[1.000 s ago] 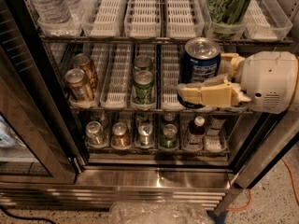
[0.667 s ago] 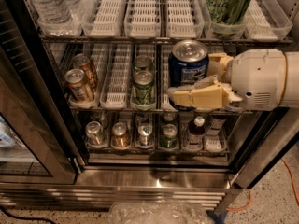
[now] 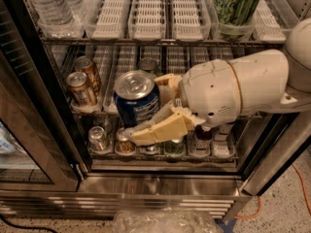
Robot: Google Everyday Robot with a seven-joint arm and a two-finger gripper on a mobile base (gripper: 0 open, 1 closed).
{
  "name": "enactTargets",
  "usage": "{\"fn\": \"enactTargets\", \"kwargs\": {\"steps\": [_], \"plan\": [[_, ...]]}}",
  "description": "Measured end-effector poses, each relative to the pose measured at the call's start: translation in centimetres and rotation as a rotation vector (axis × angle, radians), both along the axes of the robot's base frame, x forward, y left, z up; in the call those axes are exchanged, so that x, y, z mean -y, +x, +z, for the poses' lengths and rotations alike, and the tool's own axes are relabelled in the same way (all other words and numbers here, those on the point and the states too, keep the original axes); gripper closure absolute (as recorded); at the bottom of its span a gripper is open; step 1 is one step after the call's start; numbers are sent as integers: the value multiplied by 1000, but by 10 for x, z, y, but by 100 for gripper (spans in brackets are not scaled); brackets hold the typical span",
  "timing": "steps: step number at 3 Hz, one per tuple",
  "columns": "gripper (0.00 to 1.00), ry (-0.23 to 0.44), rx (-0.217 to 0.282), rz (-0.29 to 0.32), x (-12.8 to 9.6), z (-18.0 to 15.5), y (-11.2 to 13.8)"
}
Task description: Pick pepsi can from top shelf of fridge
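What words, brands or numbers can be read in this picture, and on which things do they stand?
Nothing can be quoted as it reads.
Pepsi can, clamped in the gripper in front of the fridge: white print panel, too small to read.
Green-and-black can on the uppermost visible rack: no legible text.
Brown cans and water bottle: labels too blurred.

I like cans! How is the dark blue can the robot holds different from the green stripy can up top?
The dark navy-blue drinks can is held in the cream two-finger gripper, off any rack; the green-and-black streaked can stands in a white slotted tray on the top shelf. The blue one has a white print panel; the green one has streaks. Both are upright.
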State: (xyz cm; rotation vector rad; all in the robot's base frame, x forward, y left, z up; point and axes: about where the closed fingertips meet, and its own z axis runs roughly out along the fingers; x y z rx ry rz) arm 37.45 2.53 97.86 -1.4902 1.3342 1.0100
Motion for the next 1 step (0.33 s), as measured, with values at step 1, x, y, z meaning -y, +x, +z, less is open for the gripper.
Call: {"fn": "enactTargets", "kwargs": {"steps": [1], "plan": [[100, -3, -2, 13, -2, 0, -3]]}}
